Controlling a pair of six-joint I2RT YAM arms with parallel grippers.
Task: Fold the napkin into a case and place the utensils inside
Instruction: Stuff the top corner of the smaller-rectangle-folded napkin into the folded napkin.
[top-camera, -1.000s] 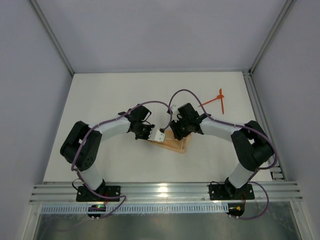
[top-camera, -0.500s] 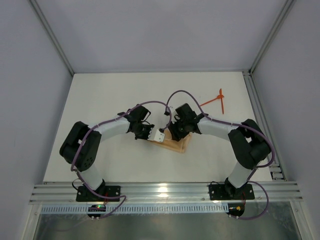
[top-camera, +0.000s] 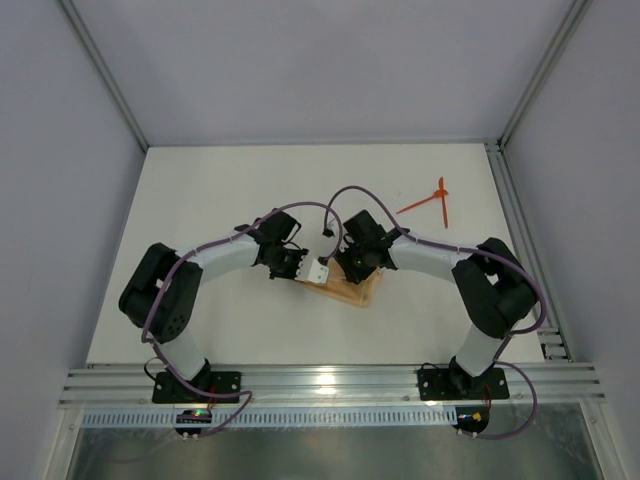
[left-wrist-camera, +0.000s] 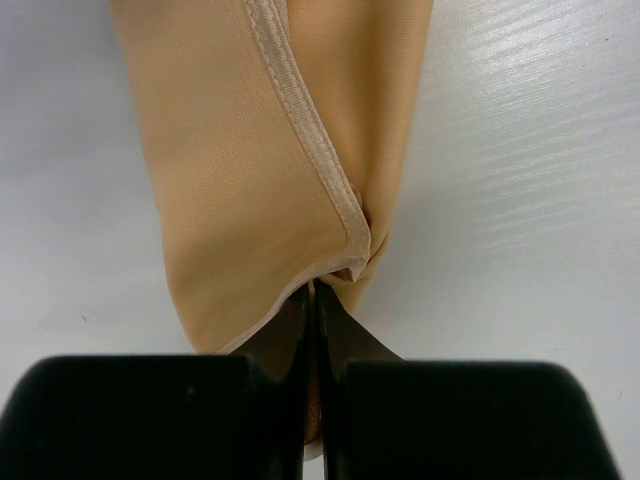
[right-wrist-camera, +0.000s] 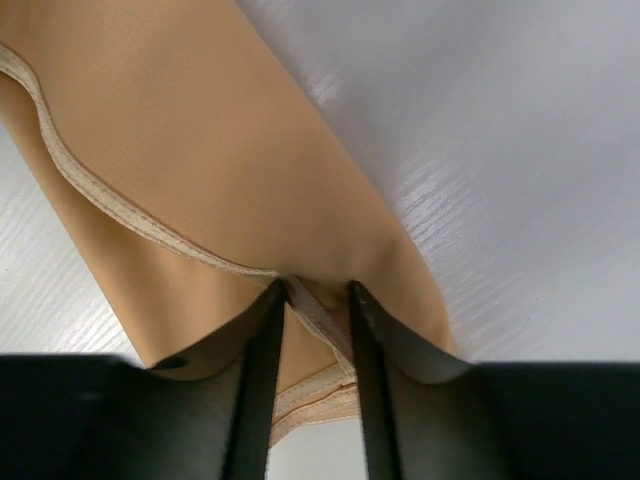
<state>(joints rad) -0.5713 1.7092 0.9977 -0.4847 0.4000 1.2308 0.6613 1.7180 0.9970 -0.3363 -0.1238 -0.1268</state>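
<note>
Left hand (left-wrist-camera: 312, 300) is pinching the hem at one end of the napkin (top-camera: 352, 290), jaws fully together. Napkin is lying folded mid-tabletop (top-camera: 200, 190) between both hands. Right hand (right-wrist-camera: 310, 300) is straddling a hem fold, gap narrow; cannot tell if gripping. 2 utensils (top-camera: 430, 200) are lying far right, well apart.

The white, flat-topped table (top-camera: 200, 200) has a faintly grained surface. A peach-orange cloth napkin (top-camera: 354, 291), folded into a narrow strip with a stitched hem running along it, lies on the table near the middle, toward the near edge. Two thin orange-red plastic utensils (top-camera: 441, 195) lie crossed on the bare surface at the far right, well apart from the napkin.
</note>
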